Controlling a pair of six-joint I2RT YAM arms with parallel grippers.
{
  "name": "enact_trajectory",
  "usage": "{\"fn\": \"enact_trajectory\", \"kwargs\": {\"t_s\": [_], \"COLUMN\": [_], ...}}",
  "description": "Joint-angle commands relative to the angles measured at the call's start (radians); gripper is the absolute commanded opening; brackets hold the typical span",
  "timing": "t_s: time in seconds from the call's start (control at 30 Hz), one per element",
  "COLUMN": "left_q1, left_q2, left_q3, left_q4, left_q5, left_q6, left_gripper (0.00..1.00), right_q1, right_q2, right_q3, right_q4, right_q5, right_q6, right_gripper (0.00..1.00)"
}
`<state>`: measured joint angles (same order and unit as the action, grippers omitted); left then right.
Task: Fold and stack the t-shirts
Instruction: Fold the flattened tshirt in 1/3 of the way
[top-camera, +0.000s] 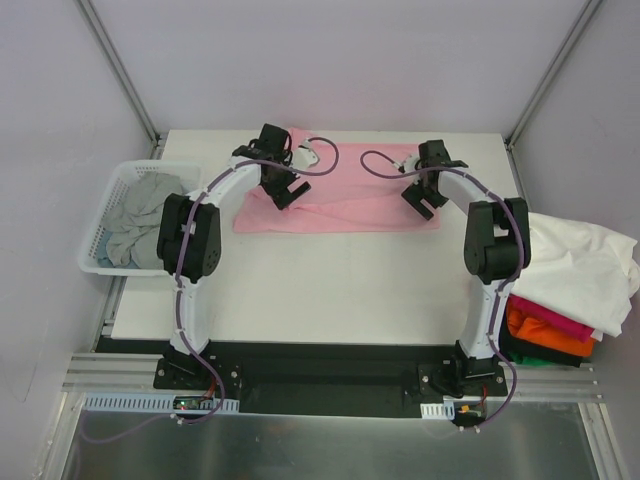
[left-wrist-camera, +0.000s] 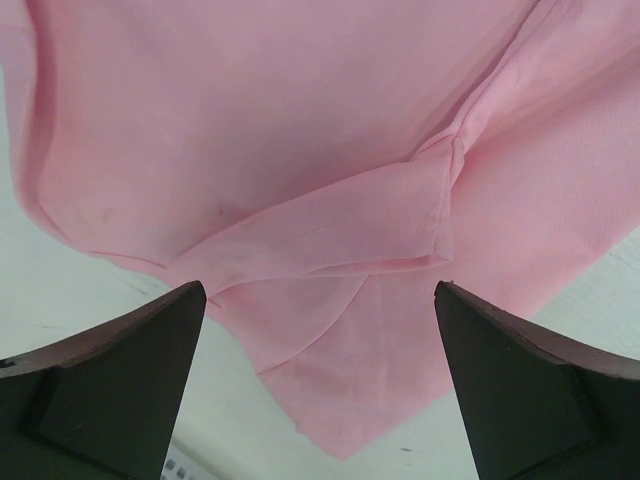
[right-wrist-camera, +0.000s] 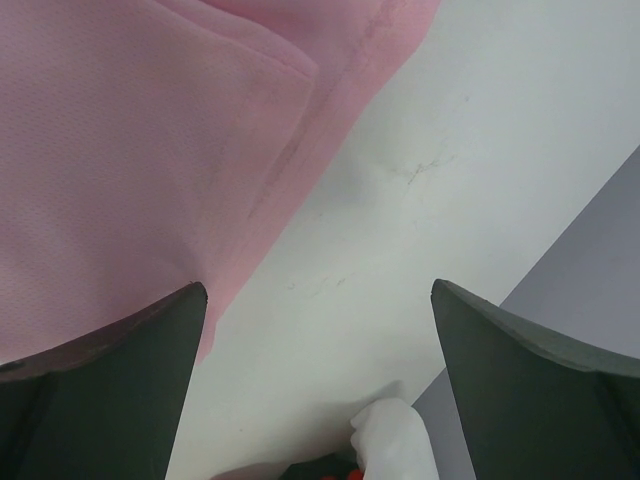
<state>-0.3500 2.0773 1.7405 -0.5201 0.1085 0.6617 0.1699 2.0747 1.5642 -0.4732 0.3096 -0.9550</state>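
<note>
A light pink t-shirt (top-camera: 340, 205) lies folded in a long band across the far middle of the table. My left gripper (top-camera: 283, 190) hovers open over its left end; the left wrist view shows the pink cloth (left-wrist-camera: 300, 150) with a folded sleeve between the spread fingers (left-wrist-camera: 120, 390). My right gripper (top-camera: 428, 200) hovers open over the shirt's right end; the right wrist view shows the pink edge (right-wrist-camera: 130, 150) at left and bare table between the fingers (right-wrist-camera: 540, 390). A grey t-shirt (top-camera: 140, 215) lies crumpled in the basket. White (top-camera: 580, 265), magenta, orange and black shirts are piled at right.
The white lattice basket (top-camera: 100, 262) stands at the table's left edge. The pile of shirts (top-camera: 545, 340) hangs over the table's right edge beside my right arm. Grey walls and metal posts close the back and sides. The white table (top-camera: 320, 290) lies bare in front of the pink shirt.
</note>
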Motion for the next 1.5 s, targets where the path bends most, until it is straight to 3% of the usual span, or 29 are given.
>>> {"fn": "enact_trajectory", "kwargs": {"t_s": [0.0,0.37,0.57,0.87,1.07,1.47], "left_q1": [-0.02,-0.043,-0.044,-0.044,-0.043,-0.044], "left_q2": [0.023,0.032,0.061,0.098,0.121,0.107], "left_q3": [0.013,-0.016,-0.01,0.001,0.027,0.031], "left_q4": [-0.011,-0.011,-0.011,-0.011,-0.012,-0.012], "left_q5": [0.056,0.065,0.034,0.026,0.011,0.016], "left_q6": [-0.034,-0.043,-0.024,-0.017,-0.014,-0.019], "left_gripper": [0.99,0.92,0.76,0.67,0.53,0.36], "right_q1": [-0.026,-0.05,-0.05,-0.052,-0.052,-0.052], "right_q2": [-0.064,-0.064,-0.068,-0.067,-0.059,-0.053], "right_q3": [-0.003,-0.015,-0.02,-0.024,-0.021,-0.024], "right_q4": [0.015,0.011,0.011,0.011,0.004,0.002], "right_q5": [0.019,0.005,0.0,-0.007,-0.018,-0.024], "right_q6": [0.007,0.012,0.01,0.009,0.013,0.015], "right_gripper": [1.0,1.0,1.0,1.0,1.0,1.0]}}
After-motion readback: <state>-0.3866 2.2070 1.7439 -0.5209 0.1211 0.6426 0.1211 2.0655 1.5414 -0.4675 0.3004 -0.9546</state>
